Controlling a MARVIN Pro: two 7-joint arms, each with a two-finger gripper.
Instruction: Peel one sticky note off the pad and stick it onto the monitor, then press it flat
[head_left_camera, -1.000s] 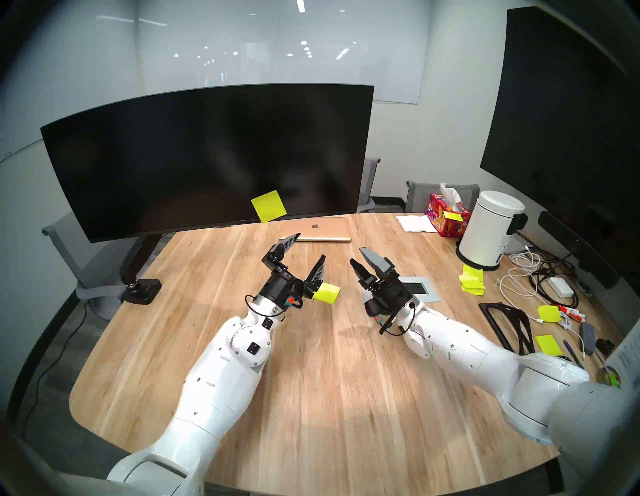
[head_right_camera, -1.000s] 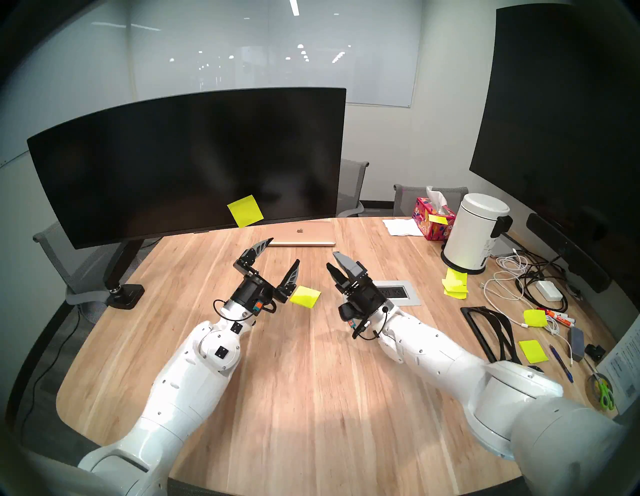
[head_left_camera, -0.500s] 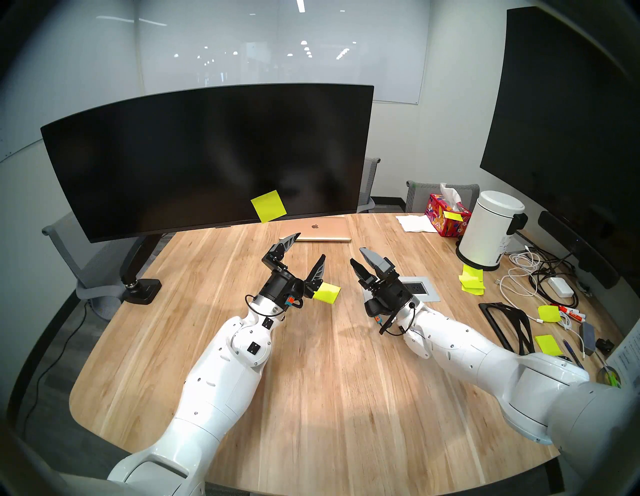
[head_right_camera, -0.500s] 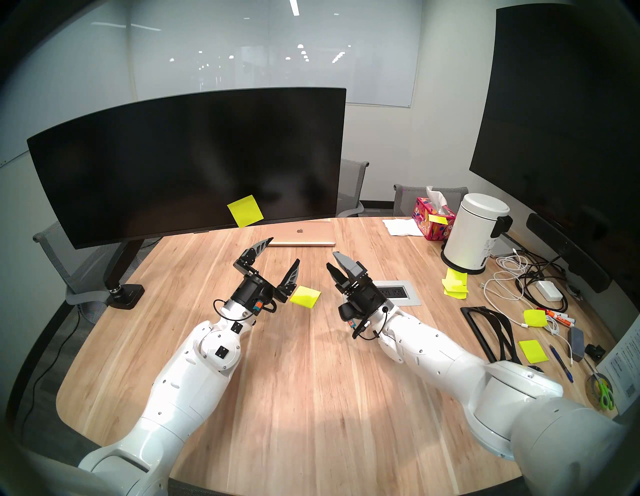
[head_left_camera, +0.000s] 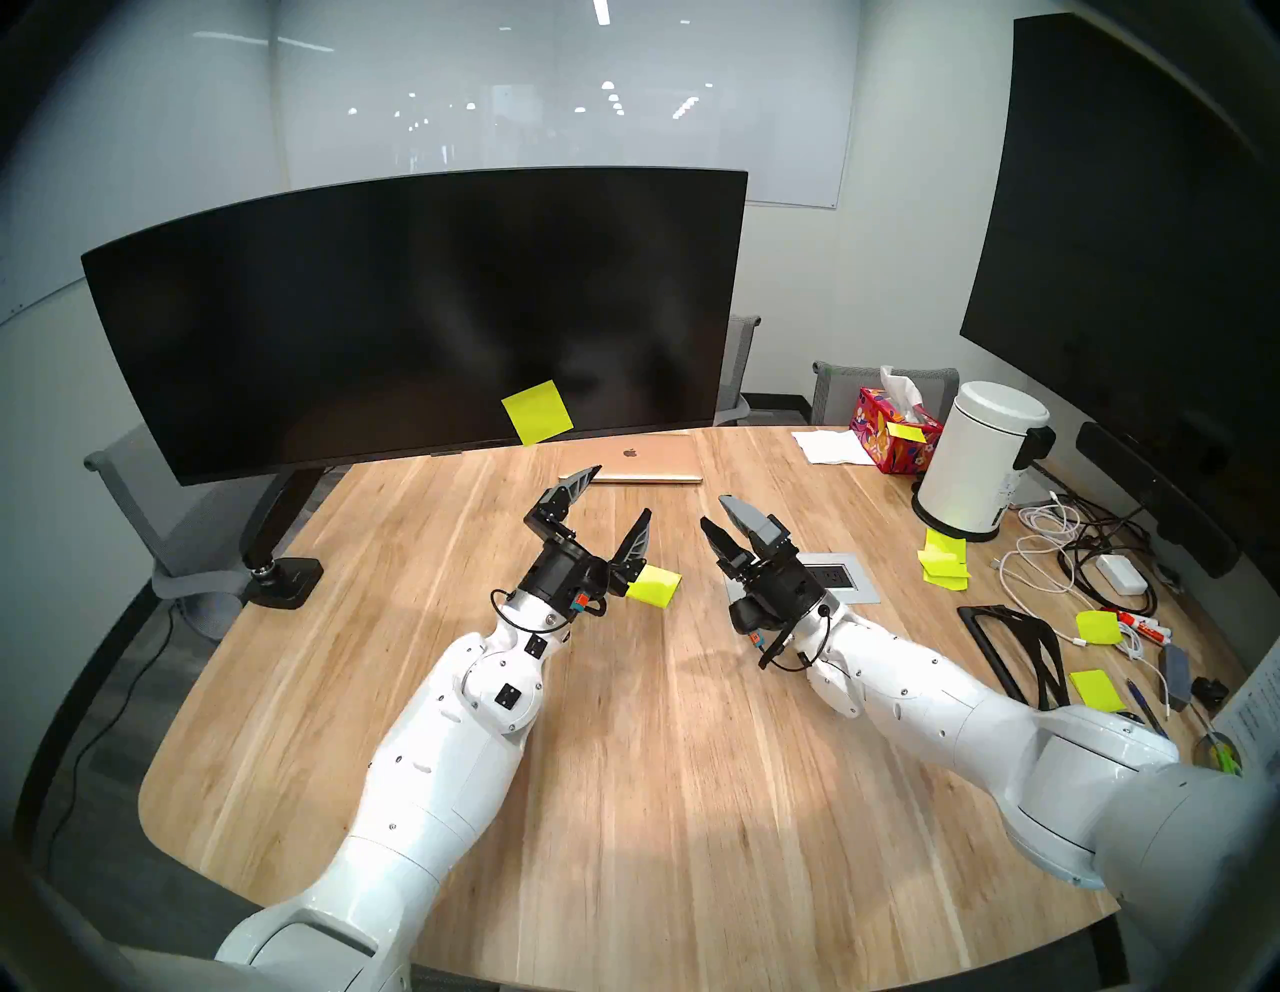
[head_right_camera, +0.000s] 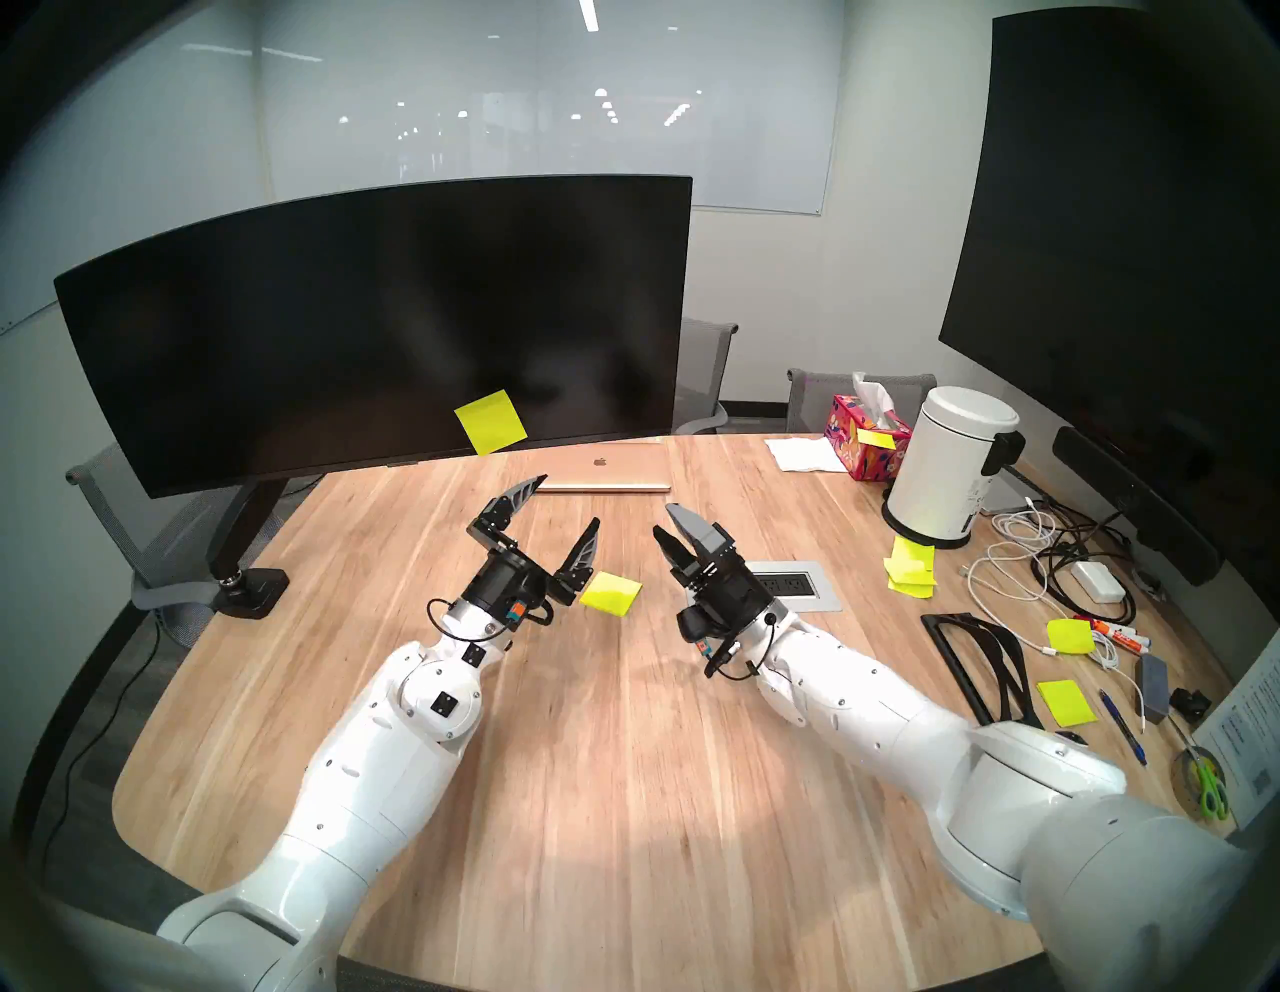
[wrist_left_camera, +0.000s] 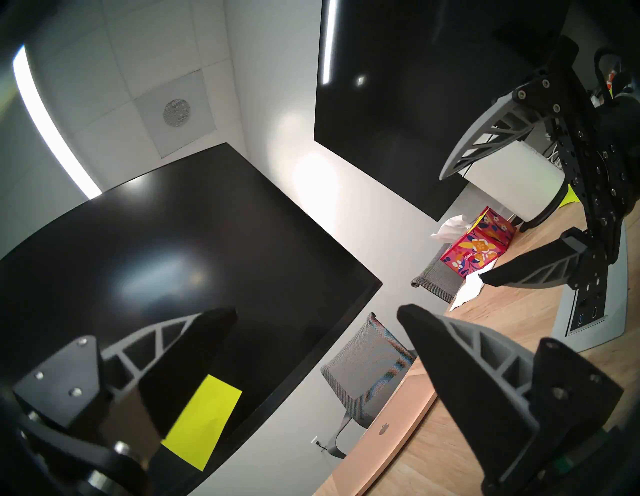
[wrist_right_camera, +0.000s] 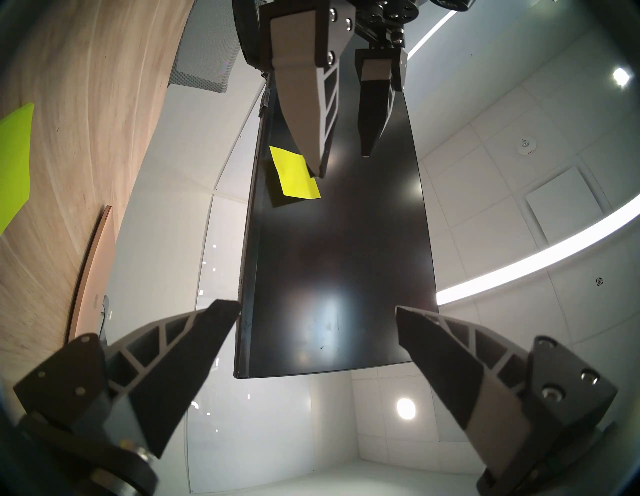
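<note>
Wooden surface (head_left_camera: 623, 727) in a meeting room, carrying a curved monitor (head_left_camera: 388, 312) on an arm mount. One sticky note (head_left_camera: 537, 412) already adheres near the screen's lower edge, beyond and above the left end effector (head_left_camera: 613, 502); it looks flat, so placing and pressing appear done. Left end effector: fingers spread wide, empty. Right end effector (head_left_camera: 717, 518): fingers apart, empty. Pad (head_left_camera: 654, 585) lies on the surface just beside the left end effector's wrist, between both end effectors.
</note>
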